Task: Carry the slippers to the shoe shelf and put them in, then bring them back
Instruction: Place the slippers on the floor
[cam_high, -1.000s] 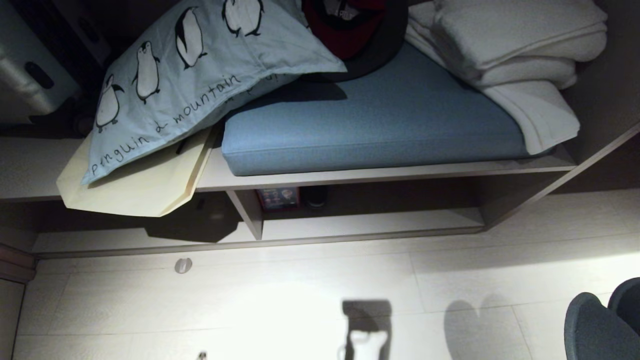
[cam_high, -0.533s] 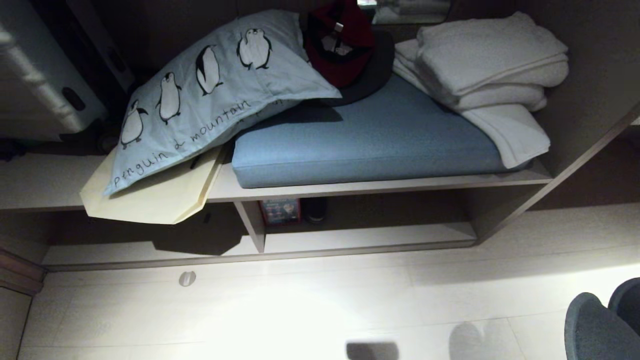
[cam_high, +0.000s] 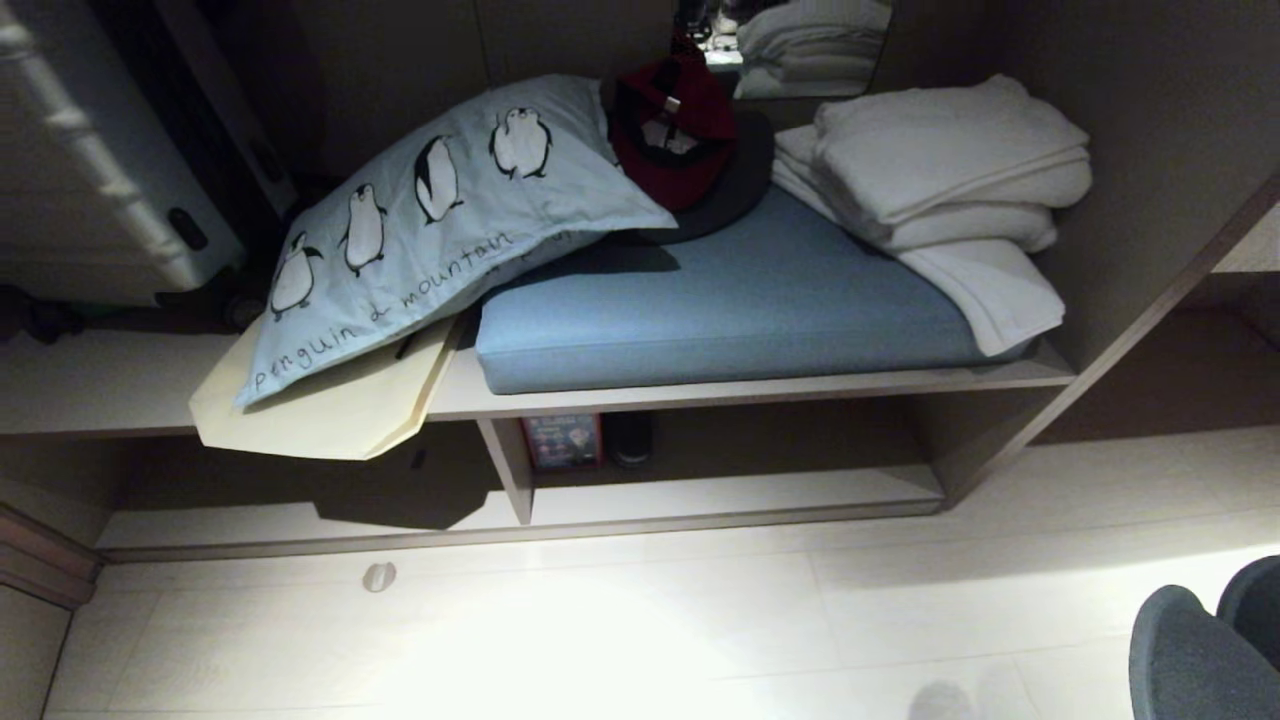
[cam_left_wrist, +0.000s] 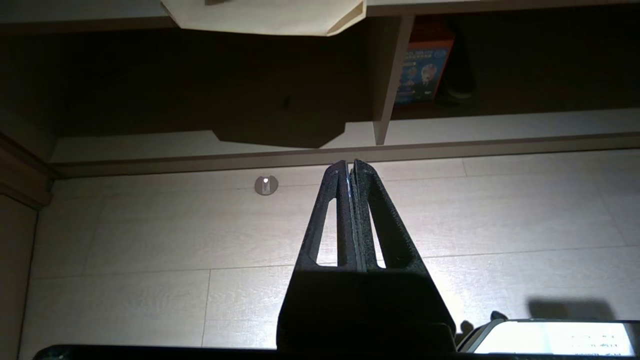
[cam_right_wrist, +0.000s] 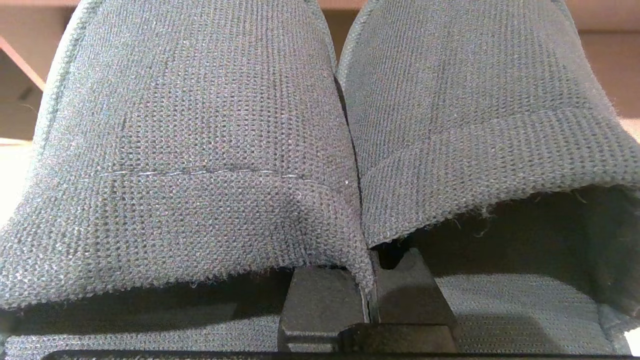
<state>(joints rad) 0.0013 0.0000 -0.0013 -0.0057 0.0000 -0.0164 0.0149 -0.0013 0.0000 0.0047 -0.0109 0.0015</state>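
Slippers (cam_right_wrist: 320, 125) hung side by side, their inner edges pinched together in the right hand (cam_right_wrist: 369, 300), likely so both travel in one grip. Shoe shelf (cam_high: 720, 495) lay ahead on the floor. Left hand (cam_left_wrist: 352, 170), fingers pressed together, carried nothing.
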